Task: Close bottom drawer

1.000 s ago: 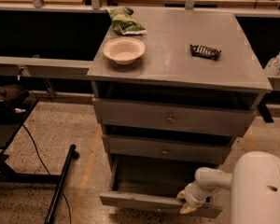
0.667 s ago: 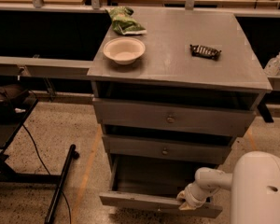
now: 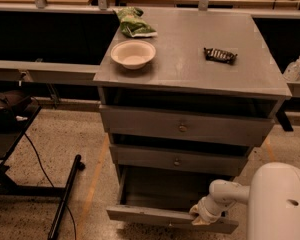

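The grey wooden cabinet has three drawers. The bottom drawer is pulled out towards me, its low grey front near the lower edge of the view and its inside dark. My gripper is at the right part of that drawer front, touching it. My white arm comes in from the lower right. The top drawer and the middle drawer stand slightly out, each with a small round knob.
On the cabinet top lie a white bowl, a green bag and a dark snack bar. A black stand with cables is on the floor at the left. A clear bottle stands on the right shelf.
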Robot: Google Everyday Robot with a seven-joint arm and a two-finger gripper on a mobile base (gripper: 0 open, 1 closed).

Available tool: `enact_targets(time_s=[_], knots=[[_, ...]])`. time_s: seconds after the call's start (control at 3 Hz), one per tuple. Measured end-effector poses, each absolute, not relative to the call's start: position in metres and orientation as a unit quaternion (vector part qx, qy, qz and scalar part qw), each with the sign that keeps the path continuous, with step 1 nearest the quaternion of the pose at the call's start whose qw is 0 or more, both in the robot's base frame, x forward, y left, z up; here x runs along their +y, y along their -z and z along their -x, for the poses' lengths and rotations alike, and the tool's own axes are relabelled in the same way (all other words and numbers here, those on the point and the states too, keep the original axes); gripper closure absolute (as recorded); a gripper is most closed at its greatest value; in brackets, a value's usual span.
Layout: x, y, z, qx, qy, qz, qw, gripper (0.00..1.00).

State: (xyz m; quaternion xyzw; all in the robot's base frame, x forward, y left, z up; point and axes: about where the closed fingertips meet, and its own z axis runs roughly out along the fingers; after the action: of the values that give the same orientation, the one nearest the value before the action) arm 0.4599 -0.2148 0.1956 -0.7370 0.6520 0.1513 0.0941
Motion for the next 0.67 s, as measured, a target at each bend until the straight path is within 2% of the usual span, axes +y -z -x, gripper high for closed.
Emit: enact_targets(time_s=[0.33,0.67], knots=[[-0.2148,-0.1956,-0.4599,0.652,-0.151,0.737,0.094,0.81],[-0.2148,-0.1956,-0.46,0.652,-0.151,0.737,0.094,0.63]])
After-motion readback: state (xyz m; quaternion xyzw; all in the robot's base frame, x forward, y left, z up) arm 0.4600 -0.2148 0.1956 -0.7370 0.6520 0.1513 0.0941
